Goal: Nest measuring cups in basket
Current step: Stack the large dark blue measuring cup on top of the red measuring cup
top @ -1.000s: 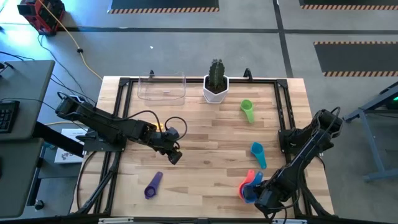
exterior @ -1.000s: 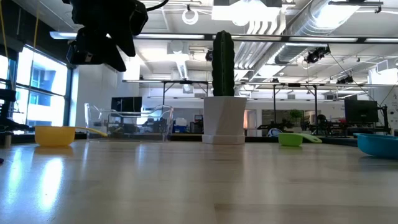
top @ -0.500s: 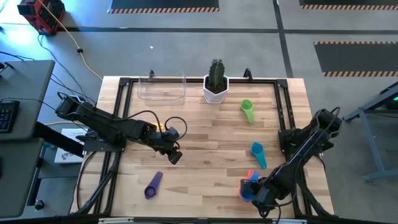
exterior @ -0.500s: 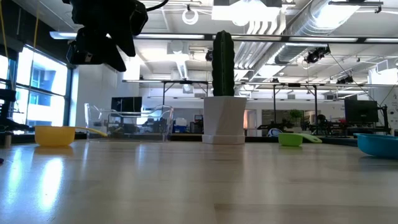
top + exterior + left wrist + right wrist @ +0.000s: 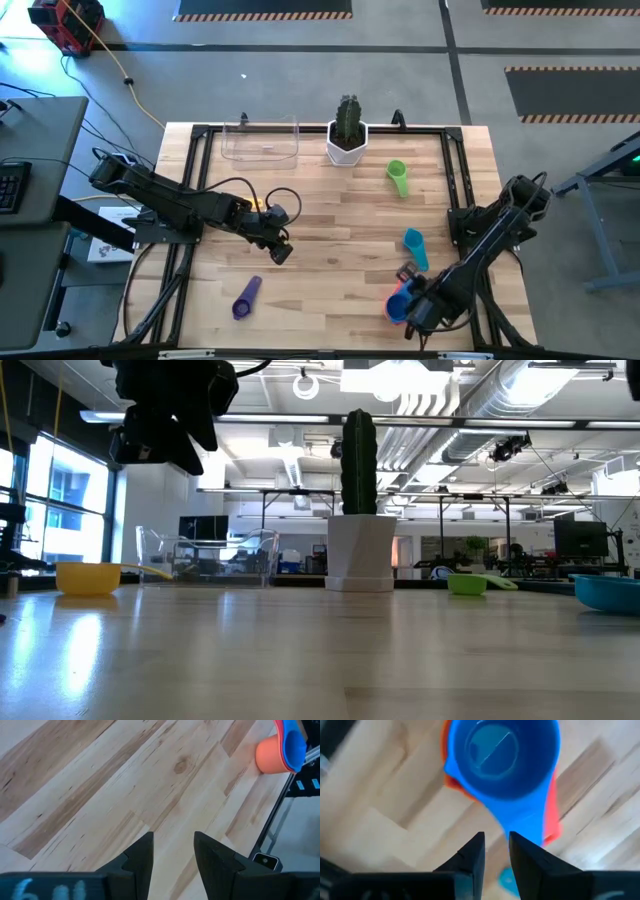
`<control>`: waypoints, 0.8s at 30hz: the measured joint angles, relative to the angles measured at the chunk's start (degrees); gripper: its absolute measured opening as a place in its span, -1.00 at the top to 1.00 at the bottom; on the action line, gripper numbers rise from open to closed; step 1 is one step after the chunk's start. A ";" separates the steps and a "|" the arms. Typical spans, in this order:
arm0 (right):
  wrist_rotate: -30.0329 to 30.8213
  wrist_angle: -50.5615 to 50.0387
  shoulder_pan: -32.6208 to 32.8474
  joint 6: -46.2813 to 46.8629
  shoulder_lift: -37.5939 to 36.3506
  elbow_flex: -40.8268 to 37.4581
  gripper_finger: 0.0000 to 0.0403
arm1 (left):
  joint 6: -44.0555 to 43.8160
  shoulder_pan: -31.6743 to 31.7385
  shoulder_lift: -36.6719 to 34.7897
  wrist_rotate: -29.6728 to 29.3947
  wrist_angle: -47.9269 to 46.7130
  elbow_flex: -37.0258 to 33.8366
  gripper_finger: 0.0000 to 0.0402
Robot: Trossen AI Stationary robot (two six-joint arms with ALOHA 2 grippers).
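Wooden tabletop [image 5: 330, 210] is carrying scattered cups; right tool [image 5: 494, 851], narrowly parted and holding nothing, is hovering just behind the blue measuring cup's [image 5: 502, 757] handle, aligned with it.

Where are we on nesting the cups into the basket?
Early. Done: the blue cup sits nested in the red cup near the table's front right. In hand: nothing is gripped; the right gripper hovers at the blue cup's handle with a narrow gap, and the left gripper waits open over bare wood. Left: the basket holds no cups; green, teal and purple lie loose.
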 joint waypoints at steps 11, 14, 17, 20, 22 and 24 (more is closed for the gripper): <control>2.44 0.98 1.65 41.36 0.57 -0.37 0.60 | 3.54 -0.02 0.00 -0.01 1.23 0.00 0.35; 2.75 3.26 1.61 49.19 0.57 -2.33 0.60 | 4.96 -0.02 0.00 0.00 2.21 0.00 0.35; -0.89 7.21 1.71 56.32 0.59 -5.42 0.60 | 7.06 -0.02 0.00 0.00 3.41 0.00 0.35; -2.92 9.84 1.98 62.01 0.59 -7.57 0.60 | 9.13 -0.02 0.00 0.02 3.50 0.00 0.35; -3.02 11.92 1.98 64.08 0.58 -8.35 0.60 | 10.46 -0.02 0.00 0.02 3.49 0.00 0.35; -3.09 14.45 1.80 65.18 0.57 -8.96 0.60 | 11.38 -0.02 0.00 0.02 3.47 0.00 0.35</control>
